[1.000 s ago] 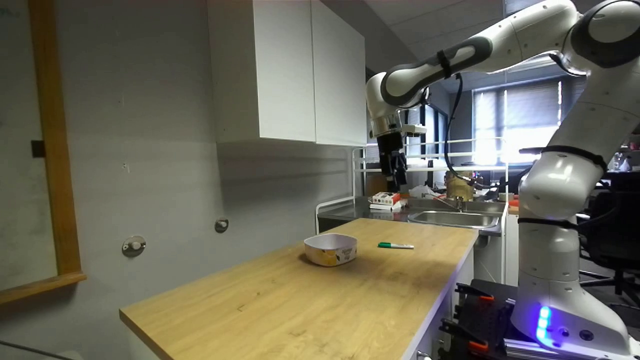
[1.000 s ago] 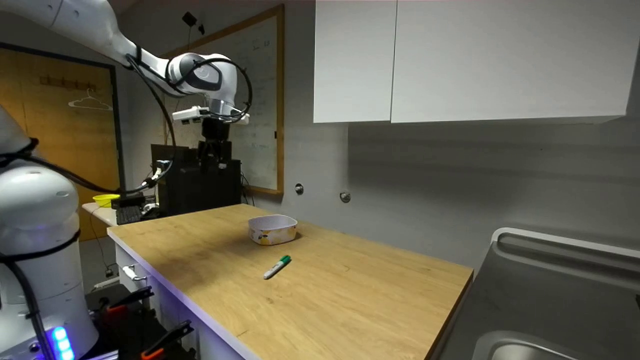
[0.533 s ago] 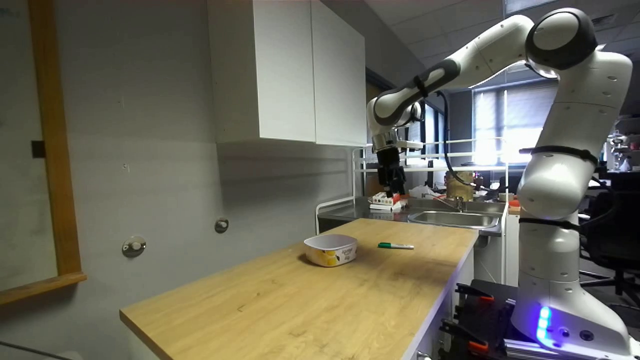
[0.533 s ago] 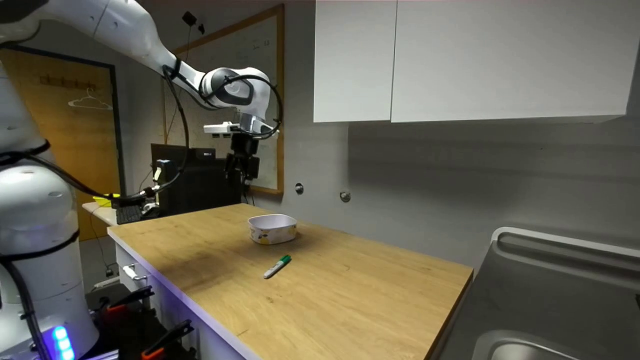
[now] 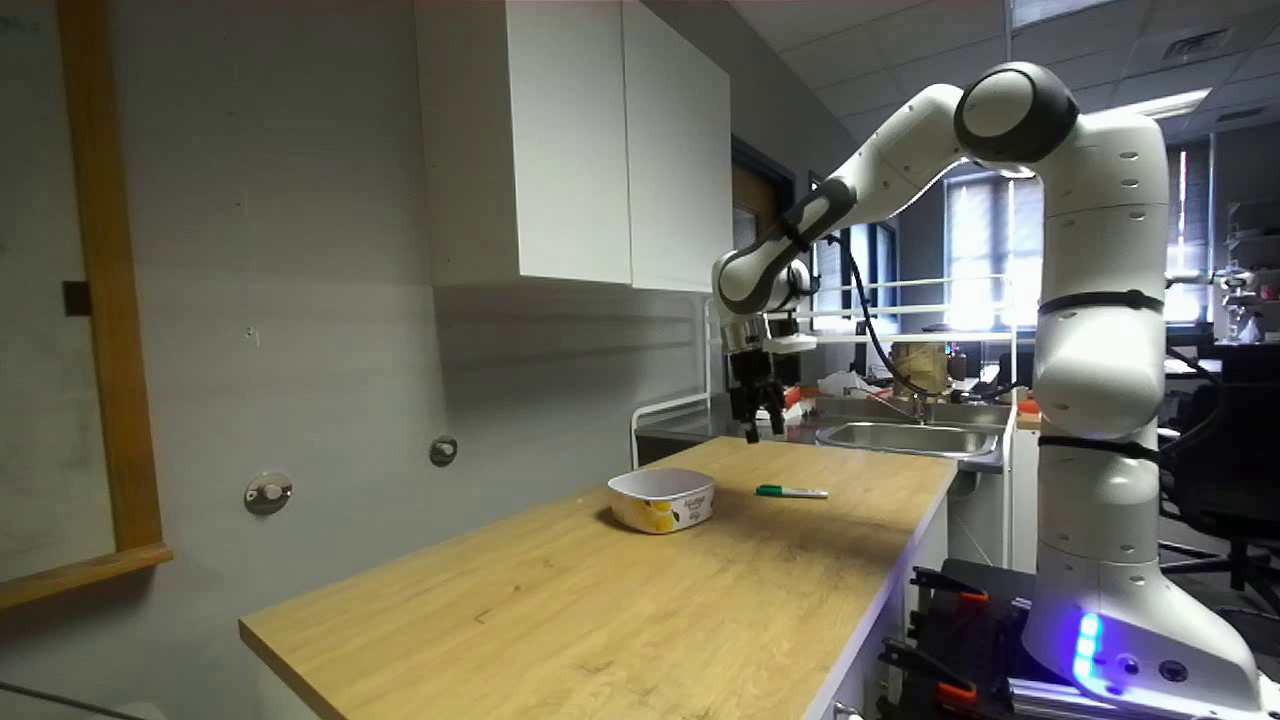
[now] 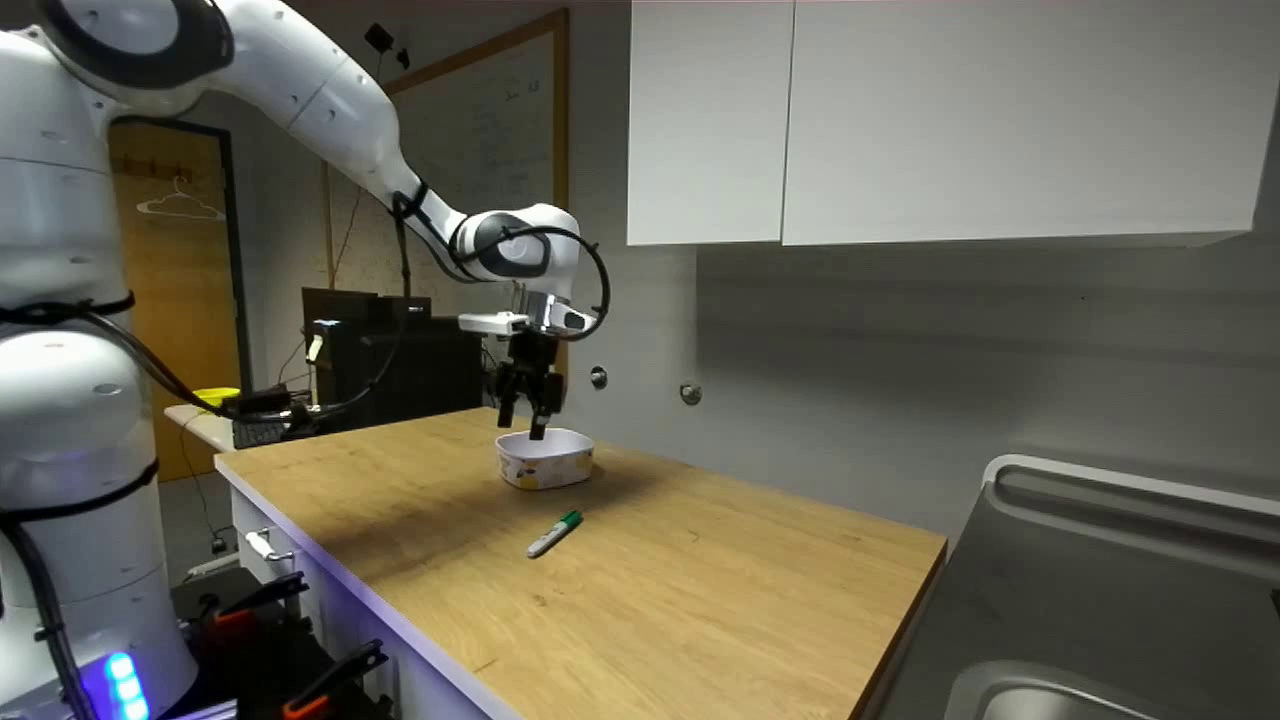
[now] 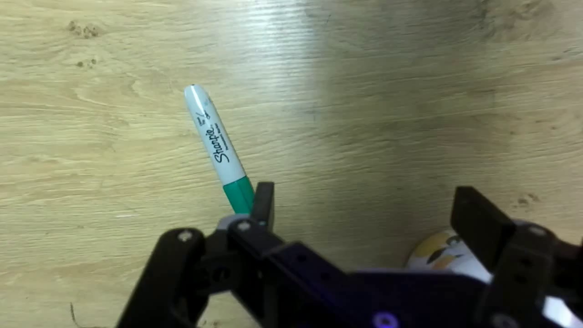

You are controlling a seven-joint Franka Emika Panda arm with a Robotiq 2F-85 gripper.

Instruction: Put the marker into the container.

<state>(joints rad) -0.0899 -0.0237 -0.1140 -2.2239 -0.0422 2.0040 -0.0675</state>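
Observation:
The marker, with a white-grey body and green cap, lies on the wooden counter in both exterior views point(image 5: 790, 491) point(image 6: 554, 534). In the wrist view the marker point(image 7: 215, 136) is left of the left finger, which hides the end of its cap. The container, a whitish bowl with yellow fruit print, stands beside it in both exterior views point(image 5: 661, 500) point(image 6: 545, 462). In the wrist view the container point(image 7: 430, 253) shows partly behind the right finger. My gripper is open and empty above the counter, in both exterior views point(image 5: 765, 433) point(image 6: 522, 428) and the wrist view point(image 7: 364, 196).
The wooden counter point(image 5: 560, 600) runs along a grey wall. White cabinets point(image 5: 570, 140) hang above it. A metal sink point(image 5: 910, 437) lies beyond one end, with boxes near it. Clamps point(image 6: 335, 680) sit by the robot base.
My gripper has come down and, in an exterior view, moved right toward the bowl. Its fingers now show spread apart. The marker and the container have not moved.

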